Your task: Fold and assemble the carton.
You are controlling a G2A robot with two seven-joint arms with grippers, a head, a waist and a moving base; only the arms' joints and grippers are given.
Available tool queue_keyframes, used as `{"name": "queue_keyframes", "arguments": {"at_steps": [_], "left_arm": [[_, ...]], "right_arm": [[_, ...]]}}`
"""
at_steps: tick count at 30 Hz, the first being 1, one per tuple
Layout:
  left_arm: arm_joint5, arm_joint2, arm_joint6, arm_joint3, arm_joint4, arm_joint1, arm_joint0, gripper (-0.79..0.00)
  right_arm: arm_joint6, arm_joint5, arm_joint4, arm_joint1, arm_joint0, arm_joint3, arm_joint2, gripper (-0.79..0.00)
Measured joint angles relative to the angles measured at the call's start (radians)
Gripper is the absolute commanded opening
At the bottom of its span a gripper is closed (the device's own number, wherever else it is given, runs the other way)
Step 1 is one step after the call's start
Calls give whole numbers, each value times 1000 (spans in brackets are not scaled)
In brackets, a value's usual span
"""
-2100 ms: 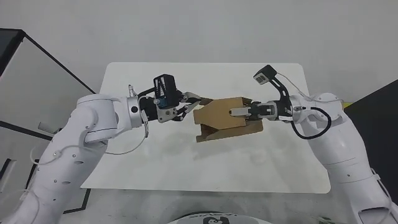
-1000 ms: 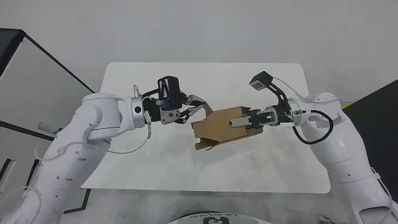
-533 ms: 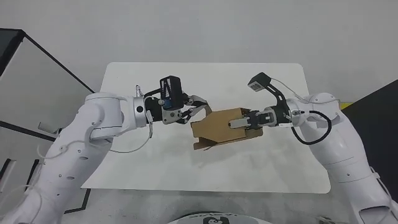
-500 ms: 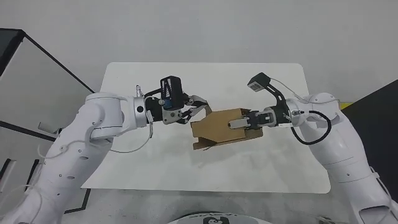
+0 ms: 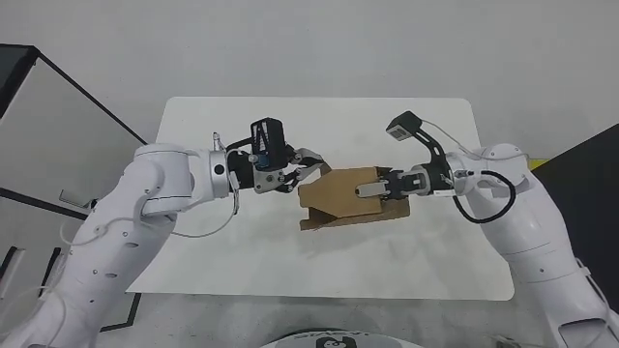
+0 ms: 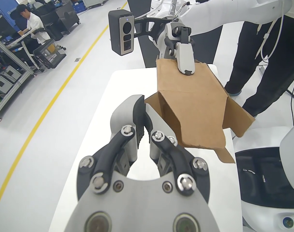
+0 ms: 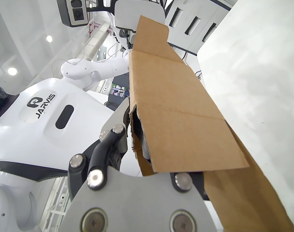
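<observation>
The carton sits across the middle of the worktop, and both its ends are taken. The left jaws are right at its left end, the right jaws clamp its right end. Behind them the left arm and right arm block both sides. Beyond the carton there's a wide bare strip of worktop, and another on the near side. A loose flap juts out low at the left end, towards the near edge.
</observation>
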Motion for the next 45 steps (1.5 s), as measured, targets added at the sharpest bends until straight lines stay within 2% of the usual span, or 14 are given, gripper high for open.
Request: {"name": "queue_keyframes", "arguments": {"at_steps": [21, 36, 45], "left_arm": [[1, -11, 17, 3, -2, 1, 0, -785], [-7, -113, 69, 14, -47, 13, 49, -785], [-18, -124, 74, 9, -61, 15, 52, -785]], "right_arm": [[-14, -2, -2, 3, -2, -5, -9, -785], [-14, -5, 93, 9, -9, 30, 43, -785], [-37, -6, 116, 10, -10, 32, 61, -785]]}}
